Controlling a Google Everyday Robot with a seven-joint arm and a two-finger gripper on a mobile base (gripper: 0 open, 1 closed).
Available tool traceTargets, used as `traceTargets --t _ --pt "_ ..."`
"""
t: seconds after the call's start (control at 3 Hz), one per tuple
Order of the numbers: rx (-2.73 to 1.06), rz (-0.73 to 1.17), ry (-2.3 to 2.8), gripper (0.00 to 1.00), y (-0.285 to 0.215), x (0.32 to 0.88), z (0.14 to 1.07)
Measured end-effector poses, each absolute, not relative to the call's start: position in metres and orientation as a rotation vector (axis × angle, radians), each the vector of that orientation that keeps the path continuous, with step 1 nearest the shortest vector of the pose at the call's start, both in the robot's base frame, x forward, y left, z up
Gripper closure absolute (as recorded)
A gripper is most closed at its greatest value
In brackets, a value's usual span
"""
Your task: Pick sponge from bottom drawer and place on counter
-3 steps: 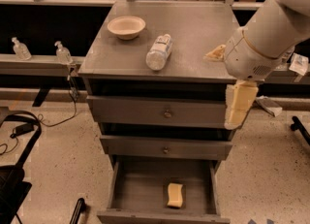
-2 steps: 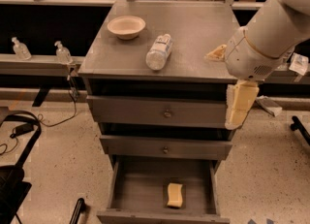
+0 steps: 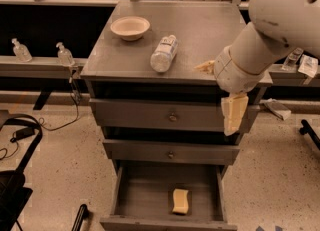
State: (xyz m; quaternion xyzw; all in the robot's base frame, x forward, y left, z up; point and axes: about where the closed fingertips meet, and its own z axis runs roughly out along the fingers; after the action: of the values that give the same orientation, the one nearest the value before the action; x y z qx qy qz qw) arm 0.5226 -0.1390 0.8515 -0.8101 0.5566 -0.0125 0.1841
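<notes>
The sponge lies flat on the floor of the open bottom drawer, near its front and a little right of centre. The drawer is pulled out below two shut knobbed drawers. My gripper hangs pointing down in front of the cabinet's right side, level with the top drawer and well above the sponge. It holds nothing that I can see. The grey counter is the cabinet's top.
On the counter stand a white bowl at the back left and a plastic bottle lying on its side in the middle. One of my gripper's fingers shows at the counter's right front edge. Two bottles stand on the left ledge.
My arm and gripper have shifted a little to the left and slightly down. The sponge, drawer, bowl and bottle have not moved.
</notes>
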Motion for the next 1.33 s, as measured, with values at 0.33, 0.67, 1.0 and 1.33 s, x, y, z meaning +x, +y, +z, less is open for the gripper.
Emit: traceTargets --t 0.33,0.67,1.0,1.33 --pt "-2.384 -0.237 1.377 0.0 -0.127 0.544 0.822" --pt "-2.361 -0.246 1.385 0.0 -0.127 0.548 0.827" --pt "-2.407 -0.194 1.296 0.0 -0.111 0.555 0.807" --pt "-2.436 -0.121 1.117 0.0 -0.091 0.558 0.761"
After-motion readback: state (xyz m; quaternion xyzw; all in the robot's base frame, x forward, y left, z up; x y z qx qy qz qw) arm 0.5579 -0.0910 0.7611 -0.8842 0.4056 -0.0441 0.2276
